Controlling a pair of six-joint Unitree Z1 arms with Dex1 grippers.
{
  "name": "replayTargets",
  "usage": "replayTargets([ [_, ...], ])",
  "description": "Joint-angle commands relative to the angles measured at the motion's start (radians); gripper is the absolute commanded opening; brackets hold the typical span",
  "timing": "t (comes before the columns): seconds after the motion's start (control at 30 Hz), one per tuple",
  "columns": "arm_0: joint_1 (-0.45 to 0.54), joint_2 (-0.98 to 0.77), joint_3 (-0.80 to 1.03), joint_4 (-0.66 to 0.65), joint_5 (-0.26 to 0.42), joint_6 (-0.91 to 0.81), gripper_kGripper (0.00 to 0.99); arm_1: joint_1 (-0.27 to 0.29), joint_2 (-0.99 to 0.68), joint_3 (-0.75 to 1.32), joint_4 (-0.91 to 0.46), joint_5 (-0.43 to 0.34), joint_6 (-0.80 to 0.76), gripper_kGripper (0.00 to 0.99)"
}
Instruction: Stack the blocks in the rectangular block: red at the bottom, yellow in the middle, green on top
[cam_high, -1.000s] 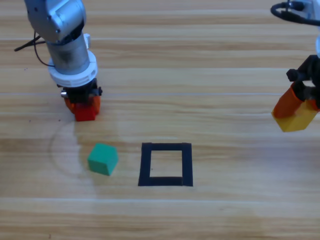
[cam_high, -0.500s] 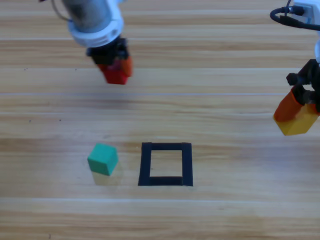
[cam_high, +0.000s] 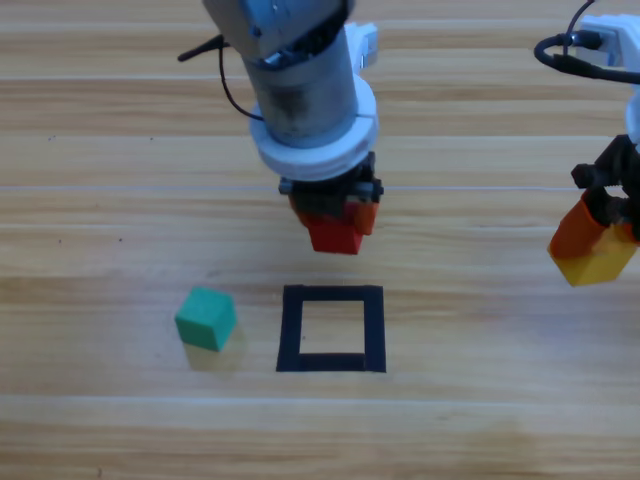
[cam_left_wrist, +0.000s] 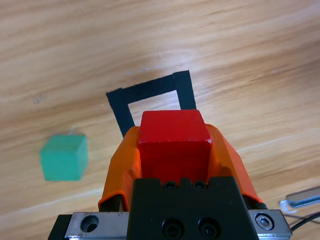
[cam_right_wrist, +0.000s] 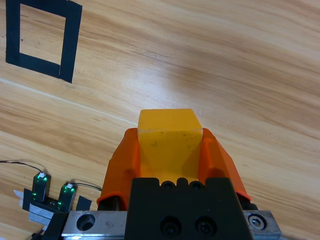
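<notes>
High view has the left gripper up in the air near the middle of the desk, jaws clamped on the red cube. It's hanging just above the top edge of the black tape rectangle, cube not inside it yet. Left wrist view backs that up: red cube squeezed between both orange jaws, with the tape outline right past it and bare wood inside.

Green cube sits on the desk just left of the rectangle, a bit turned, not touching the tape. You can see it in the left wrist view too.

Right gripper is over by the right edge, well apart from the rectangle, jaws closed on the yellow cube, held off the desk. Right wrist view shows the yellow cube snug between them.
</notes>
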Motion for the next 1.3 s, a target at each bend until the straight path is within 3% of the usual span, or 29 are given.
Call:
replayTargets([
  [0.03,-0.032,0.072,0.015,0.049,0.038,-0.144,0.000,0.025,0.056,0.024,-0.017,0.033,-0.027,0.192],
  [0.27,-0.032,0.107,0.010,0.082,0.061,-0.302,0.000,0.025,0.076,0.023,-0.028,0.041,-0.038,0.192],
  [1.3,-0.078,0.198,0.084,-0.047,0.027,-0.294,0.000,0.025,0.087,0.021,-0.029,0.035,-0.058,0.192],
])
